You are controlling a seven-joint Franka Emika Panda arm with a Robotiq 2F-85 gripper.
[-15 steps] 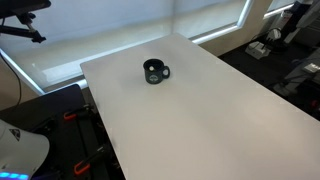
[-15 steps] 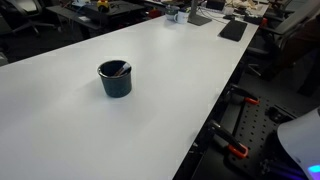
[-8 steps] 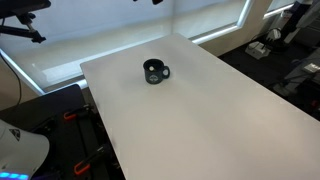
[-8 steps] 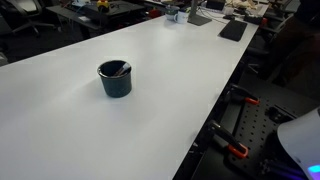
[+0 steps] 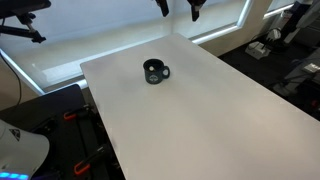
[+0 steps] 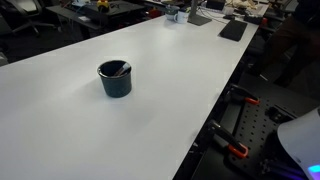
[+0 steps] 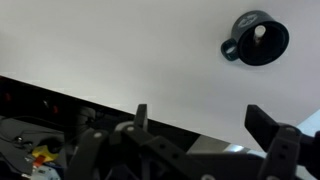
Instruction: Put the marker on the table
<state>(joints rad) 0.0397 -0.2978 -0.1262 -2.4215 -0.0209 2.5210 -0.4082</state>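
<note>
The marker [image 6: 118,69] lies inside the mug [image 6: 115,82] on the table [image 6: 150,115], well apart from the hand [image 5: 178,7], whose jaws are wide and empty.

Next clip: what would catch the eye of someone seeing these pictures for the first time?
A dark mug stands on a big white table, which takes up most of both exterior views. A thin marker appears to lie inside the mug. In an exterior view the gripper hangs open at the top of the picture, high above the table's far end and well apart from the mug.
</note>
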